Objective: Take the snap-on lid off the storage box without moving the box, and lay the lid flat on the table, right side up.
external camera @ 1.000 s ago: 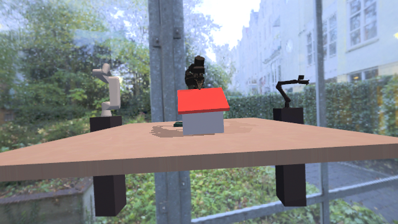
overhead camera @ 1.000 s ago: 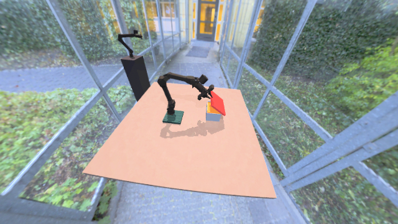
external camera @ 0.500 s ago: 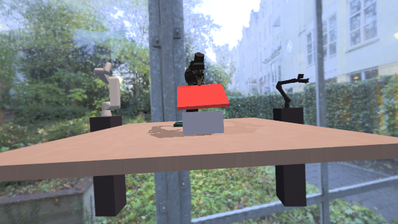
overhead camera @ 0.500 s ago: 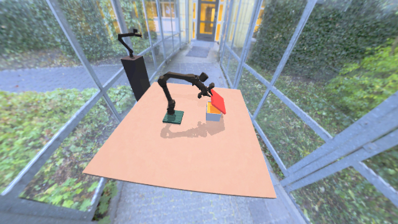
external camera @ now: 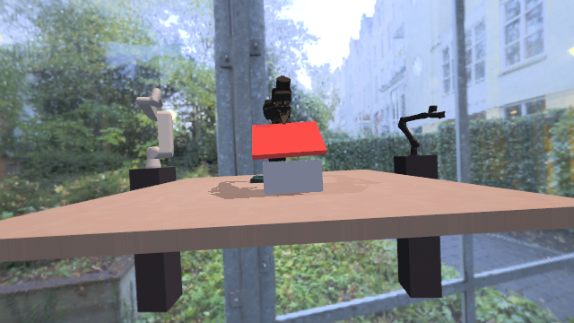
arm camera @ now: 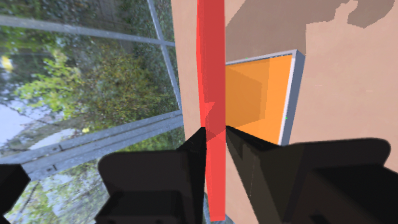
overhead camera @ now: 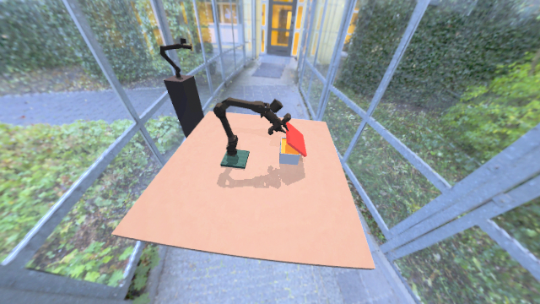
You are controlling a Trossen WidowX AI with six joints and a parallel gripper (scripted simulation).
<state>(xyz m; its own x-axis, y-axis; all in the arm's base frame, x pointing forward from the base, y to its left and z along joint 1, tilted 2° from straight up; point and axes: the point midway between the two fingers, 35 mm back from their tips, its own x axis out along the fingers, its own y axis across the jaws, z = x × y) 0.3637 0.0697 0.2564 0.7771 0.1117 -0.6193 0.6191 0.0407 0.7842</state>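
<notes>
The red snap-on lid (overhead camera: 296, 138) is off the grey storage box (overhead camera: 289, 158) and hangs in the air, pinched along one edge by the end effector (overhead camera: 283, 125). In the wrist view the two dark fingers press on either side of the thin red sheet just below the middle of the frame, so the end effector is clamped on the lid rather than fully shut on itself.

In the top view, right of centre, the lid tilts steeply, its high edge at the end effector and its low edge down past the box's right wall. In the exterior view it sits in the middle of the frame, sloped like a roof above the box, with a gap between the two except perhaps at the near low edge, where I cannot tell whether they touch.

The box stands on the peach desk (overhead camera: 253, 211), its orange inside open to view. It has kept its spot, judged from these pictures.

So the unsnapping looks done. Left, as I judge it: carry the lid sideways away from the box, level it with the red top face upward, lower it onto the desk, and let go
</notes>
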